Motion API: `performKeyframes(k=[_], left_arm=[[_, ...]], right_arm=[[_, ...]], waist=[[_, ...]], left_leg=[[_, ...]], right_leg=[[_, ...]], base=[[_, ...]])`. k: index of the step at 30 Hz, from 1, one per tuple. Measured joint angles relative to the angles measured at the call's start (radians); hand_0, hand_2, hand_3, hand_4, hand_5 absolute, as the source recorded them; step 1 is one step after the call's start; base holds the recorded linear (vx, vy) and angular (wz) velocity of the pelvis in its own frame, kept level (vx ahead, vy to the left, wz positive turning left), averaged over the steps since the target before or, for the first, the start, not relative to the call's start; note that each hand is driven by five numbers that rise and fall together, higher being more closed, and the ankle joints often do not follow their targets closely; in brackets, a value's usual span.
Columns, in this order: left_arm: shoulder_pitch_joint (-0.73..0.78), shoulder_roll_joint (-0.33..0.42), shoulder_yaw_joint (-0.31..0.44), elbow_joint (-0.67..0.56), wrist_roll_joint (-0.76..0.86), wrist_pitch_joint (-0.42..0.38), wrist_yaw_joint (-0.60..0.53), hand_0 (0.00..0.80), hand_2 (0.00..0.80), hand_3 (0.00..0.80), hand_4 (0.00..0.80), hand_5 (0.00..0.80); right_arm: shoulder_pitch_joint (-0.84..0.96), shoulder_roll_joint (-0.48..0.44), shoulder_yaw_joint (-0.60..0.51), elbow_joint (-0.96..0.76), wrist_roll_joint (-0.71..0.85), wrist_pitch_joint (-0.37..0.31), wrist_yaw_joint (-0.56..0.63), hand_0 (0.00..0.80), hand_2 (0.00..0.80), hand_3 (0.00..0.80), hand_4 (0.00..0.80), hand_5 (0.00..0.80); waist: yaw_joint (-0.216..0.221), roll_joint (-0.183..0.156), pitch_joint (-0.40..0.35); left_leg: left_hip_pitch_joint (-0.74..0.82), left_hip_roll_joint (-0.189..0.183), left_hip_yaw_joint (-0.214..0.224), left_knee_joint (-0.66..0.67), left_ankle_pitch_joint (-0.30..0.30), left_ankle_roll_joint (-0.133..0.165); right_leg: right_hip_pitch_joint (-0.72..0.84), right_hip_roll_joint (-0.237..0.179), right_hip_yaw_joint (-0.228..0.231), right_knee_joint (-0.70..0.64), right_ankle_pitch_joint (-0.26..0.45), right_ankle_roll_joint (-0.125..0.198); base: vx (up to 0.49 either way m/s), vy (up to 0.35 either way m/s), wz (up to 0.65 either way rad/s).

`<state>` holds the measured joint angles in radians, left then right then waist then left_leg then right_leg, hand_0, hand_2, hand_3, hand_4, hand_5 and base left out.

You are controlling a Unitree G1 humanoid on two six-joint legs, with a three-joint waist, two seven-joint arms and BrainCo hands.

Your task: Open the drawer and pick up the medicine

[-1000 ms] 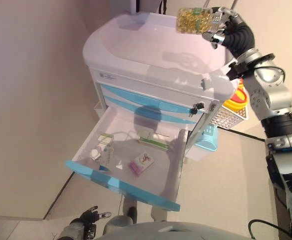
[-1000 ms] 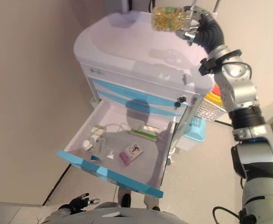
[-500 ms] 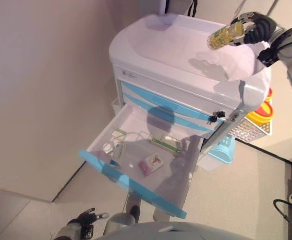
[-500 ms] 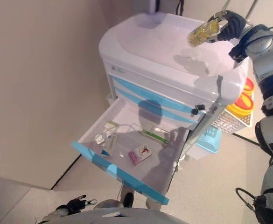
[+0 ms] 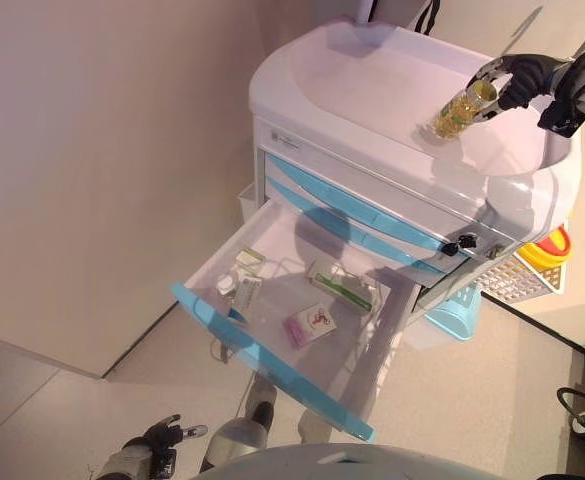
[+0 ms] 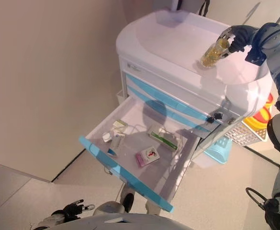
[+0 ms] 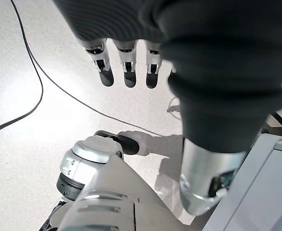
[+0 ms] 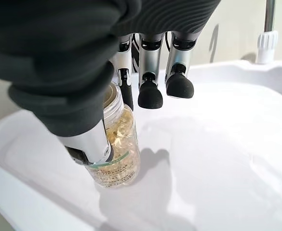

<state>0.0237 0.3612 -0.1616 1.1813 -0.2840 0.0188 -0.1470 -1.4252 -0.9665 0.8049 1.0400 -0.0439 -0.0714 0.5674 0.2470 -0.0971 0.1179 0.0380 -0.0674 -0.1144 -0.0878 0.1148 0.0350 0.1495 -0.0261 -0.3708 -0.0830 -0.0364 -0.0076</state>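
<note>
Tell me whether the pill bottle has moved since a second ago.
Yes. The pill bottle, held by the right hand, has come down from above the cart's far edge onto the cart top.

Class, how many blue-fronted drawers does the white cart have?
3: two shut blue-fronted drawers stacked under the white cart top, one pulled-open drawer below; others may be hidden.

My right arm reached far out and up to the right, and my right hand (image 8: 90, 103) pinched a bottle (image 8: 115, 144) between thumb and one finger, the other fingers (image 8: 150, 94) hanging loose beside it. My left hand (image 5: 159, 437) hung low at my side, its fingers (image 7: 127, 67) straight and relaxed, holding nothing.
</note>
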Motion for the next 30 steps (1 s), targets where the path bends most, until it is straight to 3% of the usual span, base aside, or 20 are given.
performKeyframes(k=[5,18,19,20,30], left_arm=[[-0.002,0.008,0.000,-0.003,0.000,0.000,0.000,0.000,0.000,0.000,0.000,0.000],[-0.008,0.013,0.000,-0.024,0.000,0.001,-0.015,0.000,0.000,0.000,0.000,0.000],[-0.007,0.014,0.000,-0.025,0.000,0.001,-0.015,0.000,0.000,0.000,0.000,0.000],[-0.007,0.014,0.000,-0.025,0.000,0.001,-0.015,0.000,0.000,0.000,0.000,0.000],[-0.011,0.017,0.000,-0.026,0.000,0.001,-0.017,0.000,0.000,0.000,0.000,0.000]], right_arm=[[0.002,0.000,-0.003,0.009,-0.036,0.017,0.072,0.800,0.800,0.800,0.800,0.800],[-0.003,-0.001,-0.015,0.018,-0.077,0.002,0.083,0.800,0.800,0.800,0.800,0.800],[-0.003,-0.003,-0.016,0.018,-0.077,0.001,0.084,0.521,0.521,0.521,0.521,0.521],[-0.003,-0.006,-0.016,0.018,-0.077,0.001,0.084,0.000,0.000,0.000,0.000,0.000],[-0.002,-0.008,-0.015,0.020,-0.086,0.005,0.073,0.000,0.000,0.000,0.000,0.000]], waist=[[-0.002,-0.002,0.002],[-0.003,-0.017,0.015],[-0.002,-0.017,0.015],[-0.002,-0.017,0.015],[-0.001,-0.008,0.034]], left_leg=[[-0.001,-0.001,0.000,0.000,0.000,0.000],[-0.004,-0.001,-0.001,0.000,0.000,0.000],[-0.005,-0.001,-0.001,0.000,0.000,0.000],[-0.005,-0.001,-0.002,0.000,0.000,0.000],[-0.009,-0.003,-0.009,0.000,0.001,0.000]], right_leg=[[-0.001,-0.001,0.000,-0.001,0.000,0.000],[-0.003,-0.001,0.000,-0.001,-0.003,0.005],[-0.003,-0.001,0.000,-0.001,-0.003,0.005],[-0.003,0.000,0.000,-0.001,-0.003,0.005],[-0.003,0.000,-0.003,-0.003,-0.002,0.003]], base=[[0.000,0.000,0.00],[0.000,0.000,0.00],[0.000,0.000,0.00],[0.000,0.000,0.00],[0.001,-0.001,0.01]])
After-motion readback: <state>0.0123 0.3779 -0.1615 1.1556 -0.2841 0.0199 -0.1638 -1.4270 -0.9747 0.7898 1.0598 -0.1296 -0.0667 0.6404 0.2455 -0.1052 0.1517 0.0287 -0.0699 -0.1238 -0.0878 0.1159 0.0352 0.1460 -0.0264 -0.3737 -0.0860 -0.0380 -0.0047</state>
